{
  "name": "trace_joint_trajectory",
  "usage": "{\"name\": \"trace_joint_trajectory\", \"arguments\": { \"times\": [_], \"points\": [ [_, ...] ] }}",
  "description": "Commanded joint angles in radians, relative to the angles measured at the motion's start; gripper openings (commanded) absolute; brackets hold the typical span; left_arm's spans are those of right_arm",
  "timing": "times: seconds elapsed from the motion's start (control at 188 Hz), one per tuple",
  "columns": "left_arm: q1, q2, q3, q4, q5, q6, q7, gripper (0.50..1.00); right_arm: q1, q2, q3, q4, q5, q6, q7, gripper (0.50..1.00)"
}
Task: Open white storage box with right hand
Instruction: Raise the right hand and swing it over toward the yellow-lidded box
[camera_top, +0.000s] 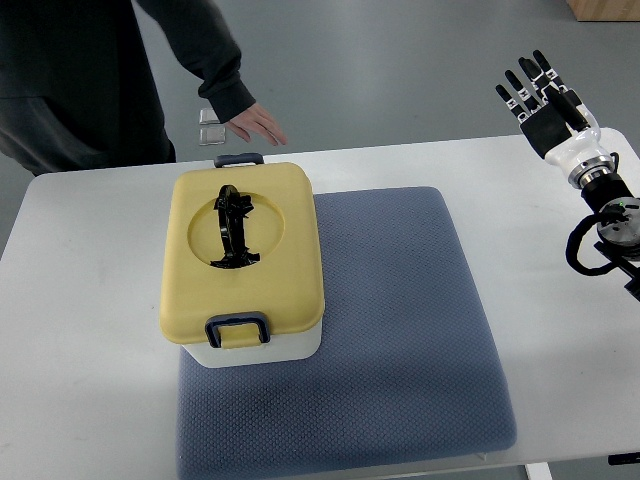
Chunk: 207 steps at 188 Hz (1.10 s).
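Yellow-lidded storage box (243, 262) closed – right hand (545, 103) spread, well apart.

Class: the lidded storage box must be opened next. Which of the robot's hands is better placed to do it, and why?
Right. Only the right hand is in view, raised with fingers spread at the table's far right corner. No left arm shows. The storage box sits closed, well to its left.
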Motion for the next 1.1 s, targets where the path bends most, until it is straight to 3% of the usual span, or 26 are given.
{"name": "trace_joint_trajectory", "arguments": {
  "times": [0.0, 0.362, 0.537, 0.734, 0.846, 1.096],
  "points": [
    [0.000, 0.000, 0.003, -0.003, 0.002, 0.000, 0.000, 1.000, 0.000, 0.001, 0.001, 0.000, 0.000, 0.000, 0.000, 0.932],
    [0.000, 0.000, 0.000, -0.005, 0.000, -0.006, -0.002, 1.000, 0.012, -0.010, -0.001, 0.002, -0.015, 0.006, 0.000, 0.932],
    [0.000, 0.000, 0.002, -0.022, 0.002, -0.006, -0.002, 1.000, 0.110, -0.022, -0.019, 0.017, -0.094, 0.009, -0.003, 0.932],
    [0.000, 0.000, 0.002, -0.043, 0.003, -0.009, -0.002, 1.000, 0.239, -0.039, -0.021, 0.057, -0.518, 0.012, -0.006, 0.932],
    [-0.001, 0.000, 0.002, -0.054, 0.002, -0.009, -0.002, 1.000, 0.308, -0.041, -0.019, 0.091, -0.865, 0.061, -0.006, 0.932],
    [0.000, 0.000, 0.003, -0.054, 0.000, -0.009, -0.002, 1.000, 0.409, -0.115, -0.019, 0.377, -1.456, 0.116, 0.023, 0.930]
  ]
}}
